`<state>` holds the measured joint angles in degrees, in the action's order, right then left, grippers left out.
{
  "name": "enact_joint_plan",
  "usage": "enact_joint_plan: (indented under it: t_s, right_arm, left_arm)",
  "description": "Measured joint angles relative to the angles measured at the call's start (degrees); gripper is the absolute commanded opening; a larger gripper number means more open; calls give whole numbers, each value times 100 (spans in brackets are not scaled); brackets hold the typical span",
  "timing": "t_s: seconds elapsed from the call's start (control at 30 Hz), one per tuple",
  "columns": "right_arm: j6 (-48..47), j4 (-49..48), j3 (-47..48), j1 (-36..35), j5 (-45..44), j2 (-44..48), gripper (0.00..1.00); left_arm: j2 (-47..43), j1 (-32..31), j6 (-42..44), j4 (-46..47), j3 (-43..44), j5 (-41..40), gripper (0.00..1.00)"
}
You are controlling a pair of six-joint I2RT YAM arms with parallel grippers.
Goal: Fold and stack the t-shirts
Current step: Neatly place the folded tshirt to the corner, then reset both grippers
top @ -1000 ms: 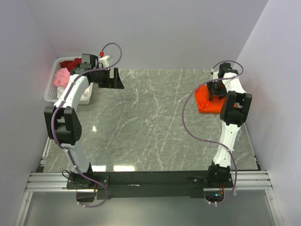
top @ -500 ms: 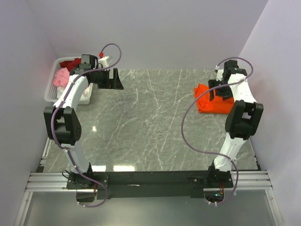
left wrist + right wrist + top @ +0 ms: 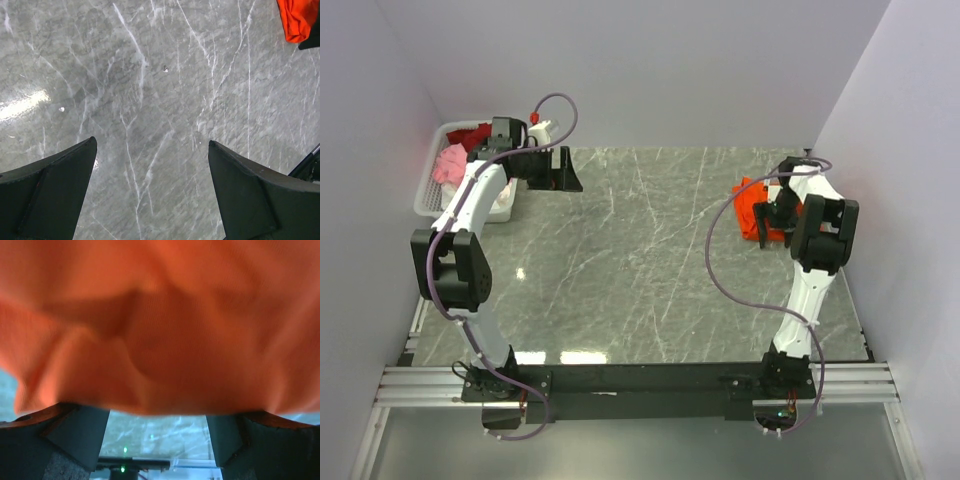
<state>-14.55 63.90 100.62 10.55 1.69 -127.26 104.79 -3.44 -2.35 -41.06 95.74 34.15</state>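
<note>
So the orange t-shirt (image 3: 750, 208) sits in a folded lump at the far right of the marble table (image 3: 620, 260). My right gripper (image 3: 775, 213) is right over it, jaws spread apart, and the cloth fills its wrist view, so I can't tell if the tips touch it. The pink t-shirt (image 3: 448, 165) and dark red t-shirt (image 3: 470, 133) lie heaped in the white basket (image 3: 425, 200) at the far left, and my left gripper (image 3: 560, 170) hangs just beside it over the marble, jaws spread wide.

Setting: robotics lab test cell. Evidence: plain pale walls (image 3: 650, 70) boxing a marble-pattern table (image 3: 640, 260); aluminium mounting rail (image 3: 420, 385) along the bottom of the frame.
</note>
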Motion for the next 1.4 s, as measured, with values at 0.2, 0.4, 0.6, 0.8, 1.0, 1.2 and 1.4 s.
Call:
enact_joint_plan:
  t_s: [0.2,0.4,0.6,0.8,1.0,1.2,1.4]
  right_arm:
    - [210,-37,903,22,-72,-549,79]
    - [205,-433,2238,55,-125,-1202,79]
    - [166,-1088,2990,70,-188,-1593,79]
    - [118,-1497,3027,70,13,-1650,81]
    - [-13,-1766,2865,70,234,-1506,82]
    - [-153,-1725,2114,70,610,-402,84]
    - [238,-1690,1902,57,1362,1211,85]
  left_arm:
    - [-20,0,2,-7,-57,-39,99]
    - [-35,4,22,-44,-59,-116,99]
    - [-35,15,20,-46,-59,-153,99]
    - [-33,26,24,-85,-57,-175,99]
    - [-31,37,24,-81,20,-188,100]
    - [-22,37,26,22,271,-114,99]
    - [448,13,234,-33,1377,-205,99]
